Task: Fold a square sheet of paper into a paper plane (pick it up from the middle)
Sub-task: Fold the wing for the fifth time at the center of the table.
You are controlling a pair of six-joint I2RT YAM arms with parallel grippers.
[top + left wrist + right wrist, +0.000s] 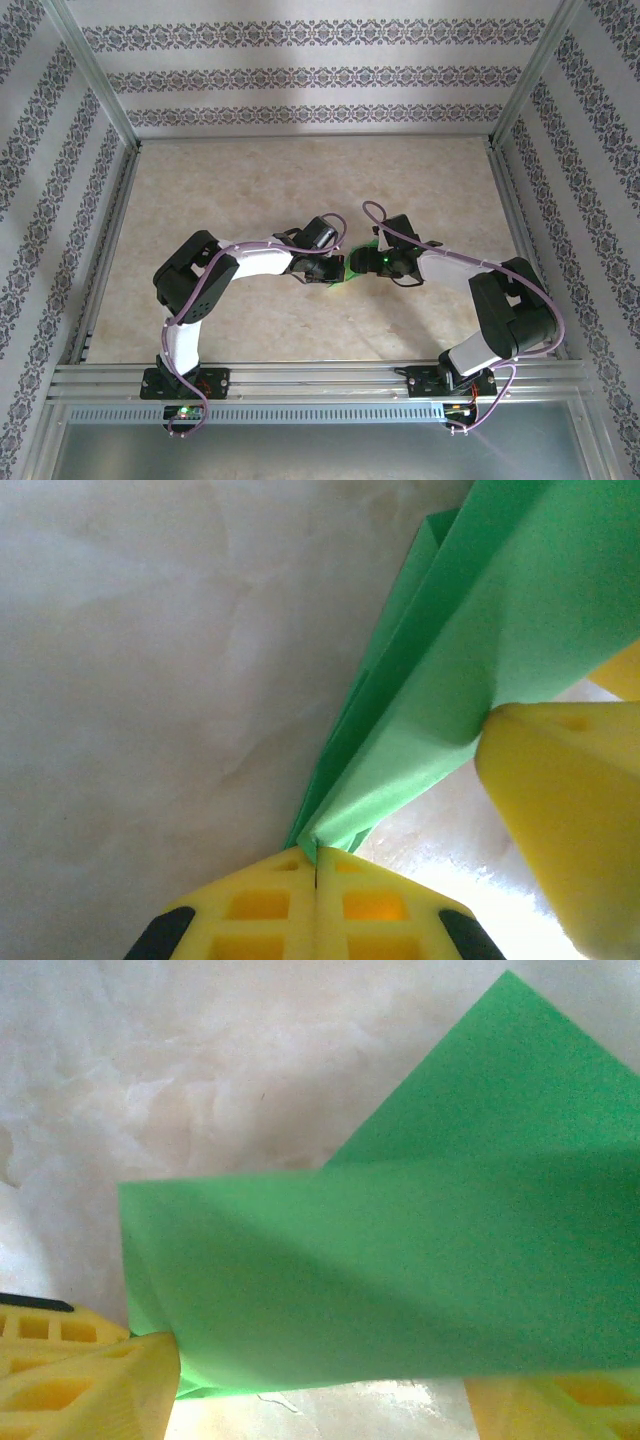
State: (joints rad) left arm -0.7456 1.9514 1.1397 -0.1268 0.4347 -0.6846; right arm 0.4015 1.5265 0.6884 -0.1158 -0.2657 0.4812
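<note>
Left gripper [316, 868], fingers pressed together, pinches one end of the folded green paper [480, 630] over the middle of the table [300, 180], while the right gripper [320, 1372] stands spread wide around it

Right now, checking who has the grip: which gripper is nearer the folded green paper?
Left. The left gripper is shut on the folded green paper, pinching its end. The right gripper straddles it with jaws open, one finger touching its side.
</note>
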